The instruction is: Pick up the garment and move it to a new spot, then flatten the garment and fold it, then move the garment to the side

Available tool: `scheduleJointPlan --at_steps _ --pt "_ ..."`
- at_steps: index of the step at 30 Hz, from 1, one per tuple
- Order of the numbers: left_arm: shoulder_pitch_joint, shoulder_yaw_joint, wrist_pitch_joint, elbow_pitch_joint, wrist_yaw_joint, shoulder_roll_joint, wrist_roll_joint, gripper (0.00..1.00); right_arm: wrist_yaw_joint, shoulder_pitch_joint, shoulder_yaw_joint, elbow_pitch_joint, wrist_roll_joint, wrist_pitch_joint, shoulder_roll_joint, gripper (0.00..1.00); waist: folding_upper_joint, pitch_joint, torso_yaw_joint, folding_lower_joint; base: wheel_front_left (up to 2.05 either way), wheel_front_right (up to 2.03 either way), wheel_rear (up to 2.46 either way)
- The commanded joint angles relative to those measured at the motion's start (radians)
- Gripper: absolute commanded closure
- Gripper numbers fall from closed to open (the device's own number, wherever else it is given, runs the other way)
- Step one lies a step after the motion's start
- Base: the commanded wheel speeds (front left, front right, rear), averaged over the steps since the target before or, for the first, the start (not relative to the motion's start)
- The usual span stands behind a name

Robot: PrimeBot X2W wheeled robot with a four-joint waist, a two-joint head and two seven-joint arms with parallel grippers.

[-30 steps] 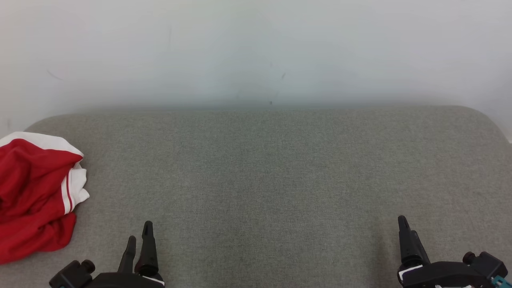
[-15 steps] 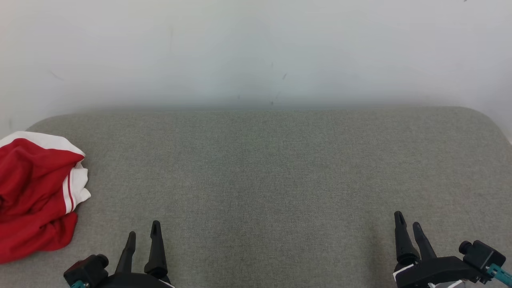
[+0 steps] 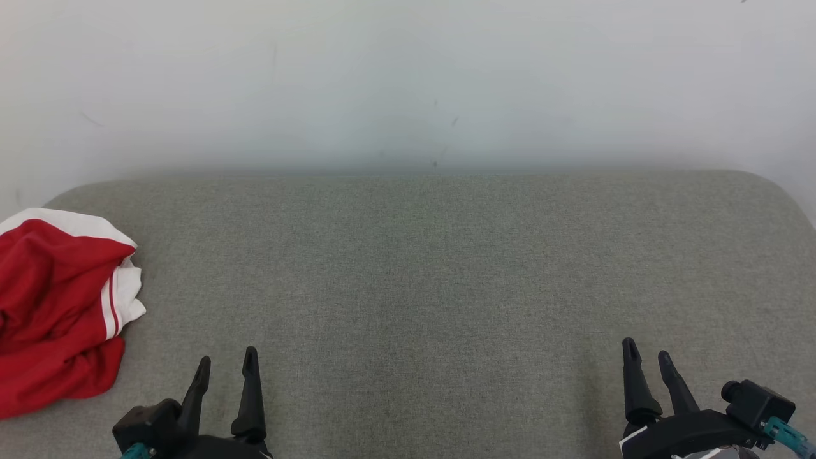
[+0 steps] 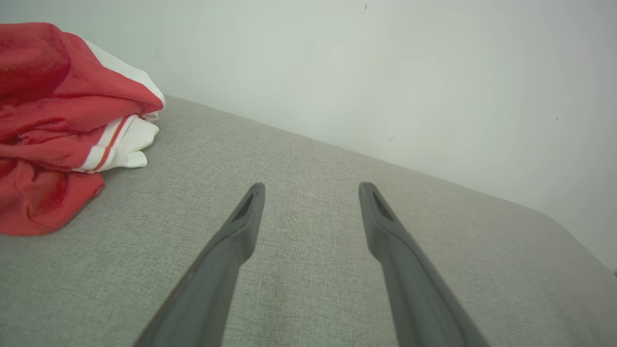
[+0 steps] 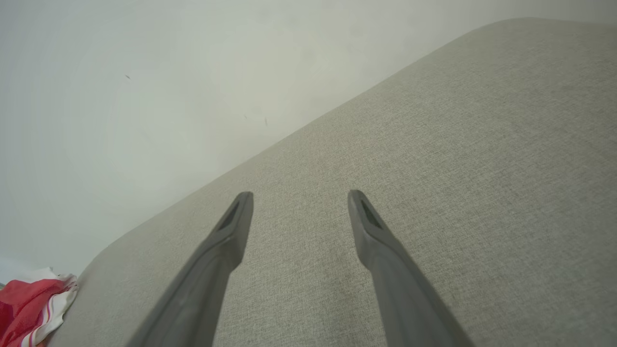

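The garment [image 3: 54,306] is a crumpled red piece with white trim and lies at the far left edge of the grey cushioned surface [image 3: 446,268]. It also shows in the left wrist view as the garment [image 4: 53,120] at upper left, and small in the right wrist view as the garment [image 5: 29,308] at bottom left. My left gripper [image 3: 226,360] hovers open near the front edge, to the right of the garment and apart from it. My right gripper [image 3: 647,349] stands open at the front right, nothing between its fingers. Both grippers [image 4: 311,190] [image 5: 299,195] have their jaws spread over bare fabric.
A pale wall [image 3: 408,76] rises right behind the grey surface. The surface has rounded back corners; its right one [image 3: 778,191] curves away near the frame edge.
Both grippers have turned about their wrists, so that each now shows two spread fingers side by side. The left one stayed over the same spot, the right one shifted slightly left. The garment lies as before.
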Motion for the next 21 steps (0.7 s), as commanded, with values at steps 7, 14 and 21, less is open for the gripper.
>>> scheduleJointPlan --at_steps 7,14,21 --pt "0.001 -0.023 -0.025 -0.012 0.005 0.026 0.105 0.0 -0.001 -0.015 0.012 0.002 -0.097 -0.016 -0.007 0.0 0.0 0.001 0.002 0.0 0.0 0.0 0.0" --pt "0.012 -0.037 -0.041 -0.017 0.017 0.027 0.166 0.0 -0.002 -0.015 0.023 0.002 -0.159 -0.017 -0.008 0.0 0.0 0.001 0.002 0.0 0.0 0.0 0.0" --pt "0.018 -0.036 -0.056 0.003 0.024 0.019 0.205 0.0 -0.002 -0.008 0.029 0.007 -0.211 -0.011 -0.008 0.0 0.0 -0.001 0.001 0.0 0.0 0.0 0.0"
